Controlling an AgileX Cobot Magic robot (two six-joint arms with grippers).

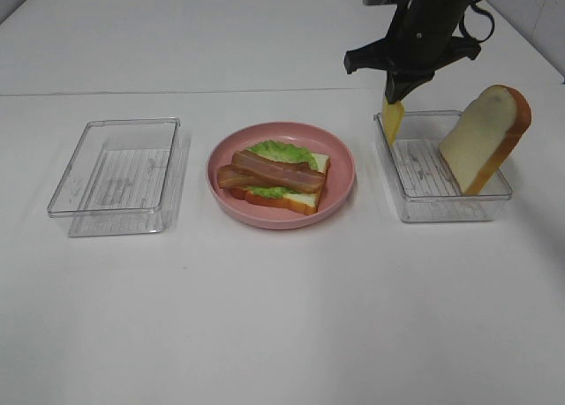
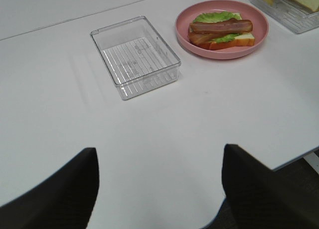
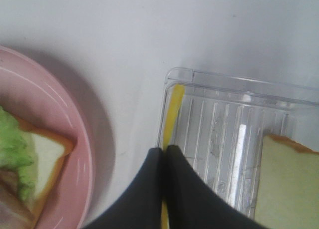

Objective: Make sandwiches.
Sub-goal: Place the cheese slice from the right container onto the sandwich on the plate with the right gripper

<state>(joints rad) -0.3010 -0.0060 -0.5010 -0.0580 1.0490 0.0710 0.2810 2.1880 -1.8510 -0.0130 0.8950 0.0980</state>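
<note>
White desk (image 1: 282, 317) runs along the near edge. My left end effector (image 2: 158, 148) hangs over it on the left side, released, its two dark fingers (image 2: 60, 189) spread wide with nothing between them; the high camera does not catch it.

Farther in, three things stand in a row across the middle of the desk. Toward the left edge is the left clear tray (image 1: 62, 198). At the centre is the pink plate (image 1: 340, 171), holding the part-built sandwich: a bottom bread slice (image 1: 311, 199), a lettuce leaf (image 1: 281, 151) on it, and two bacon strips (image 1: 269, 171) laid across the top. Toward the right edge is the right clear tray (image 1: 441, 213), apart from the plate with a strip of desk between them. A loose bread slice (image 1: 485, 138) stands tilted in that tray, leaning on its right wall and rising above the rim.

Beyond the row, toward the far right corner, my right end effector (image 1: 397, 92) points down, clenched on the top of a cheese slice (image 1: 392, 120). The slice hangs upright below my fingertips, edge-on in my wrist view, along the tray's left wall at its far corner. Whether it touches that wall I cannot tell. The tray's left wall lies between the cheese and the plate, and the loose bread stands well apart from my fingers.
</note>
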